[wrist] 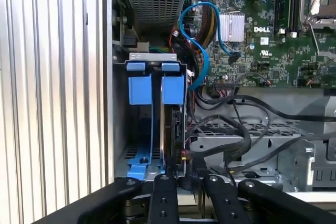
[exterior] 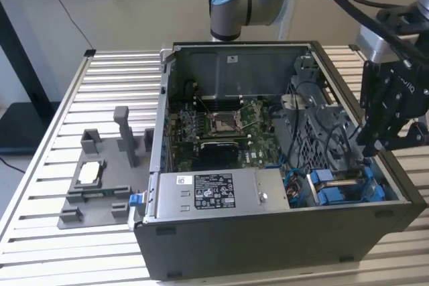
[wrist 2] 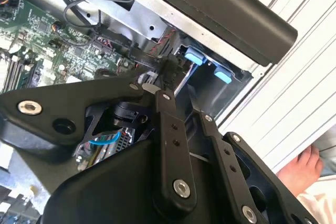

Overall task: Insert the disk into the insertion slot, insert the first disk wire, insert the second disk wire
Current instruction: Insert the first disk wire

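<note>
The disk (wrist: 174, 129) stands in the insertion slot (wrist: 152, 56), just ahead of the claw (wrist: 186, 180). Clenched or released, I cannot tell.

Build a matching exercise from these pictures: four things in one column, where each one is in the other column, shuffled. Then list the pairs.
Things
1. disk
2. power-supply box
3. grey fixture
4. gripper

Places
A. on the slatted table, outside the computer case
B. above the case's end at the exterior view's right
C. upright in the insertion slot, clipped in a blue carrier
D. inside the case, along the wall nearest the exterior camera, label up

Pairs: 1-C, 2-D, 3-A, 4-B
</note>
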Controlling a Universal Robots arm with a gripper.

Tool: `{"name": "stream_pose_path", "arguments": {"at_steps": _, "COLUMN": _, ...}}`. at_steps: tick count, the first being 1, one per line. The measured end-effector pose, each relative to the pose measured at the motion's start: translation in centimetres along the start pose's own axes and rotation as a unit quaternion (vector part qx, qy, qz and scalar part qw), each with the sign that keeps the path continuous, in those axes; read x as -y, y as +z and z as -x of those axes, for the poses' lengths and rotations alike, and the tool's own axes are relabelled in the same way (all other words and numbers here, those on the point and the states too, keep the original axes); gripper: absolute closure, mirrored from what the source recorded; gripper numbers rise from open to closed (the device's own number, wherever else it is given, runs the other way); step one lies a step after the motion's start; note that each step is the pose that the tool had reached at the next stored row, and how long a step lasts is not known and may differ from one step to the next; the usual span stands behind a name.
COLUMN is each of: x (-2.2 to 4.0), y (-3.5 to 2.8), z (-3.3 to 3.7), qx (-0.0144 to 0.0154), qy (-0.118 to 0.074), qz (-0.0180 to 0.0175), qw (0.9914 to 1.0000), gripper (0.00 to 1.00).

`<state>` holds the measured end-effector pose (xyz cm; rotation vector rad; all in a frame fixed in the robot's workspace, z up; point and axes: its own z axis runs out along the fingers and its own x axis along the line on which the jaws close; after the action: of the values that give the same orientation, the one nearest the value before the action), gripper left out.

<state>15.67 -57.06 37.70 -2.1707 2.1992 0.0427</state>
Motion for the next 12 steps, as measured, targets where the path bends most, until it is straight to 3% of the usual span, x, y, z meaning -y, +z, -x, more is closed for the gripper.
{"name": "stream_pose_path", "arguments": {"at_steps": 8, "x": 0.24, "y": -0.28, "z": 0.01, "qx": 0.0001, "qy": 0.000, "qz": 0.0001, "qw": 1.00000, "gripper": 0.73}}
{"name": "stream_pose_path", "arguments": {"at_steps": 12, "x": 0.46, "y": -1.05, "z": 0.08, "qx": 0.0001, "qy": 0.000, "qz": 0.0023, "qw": 1.00000, "gripper": 0.73}}
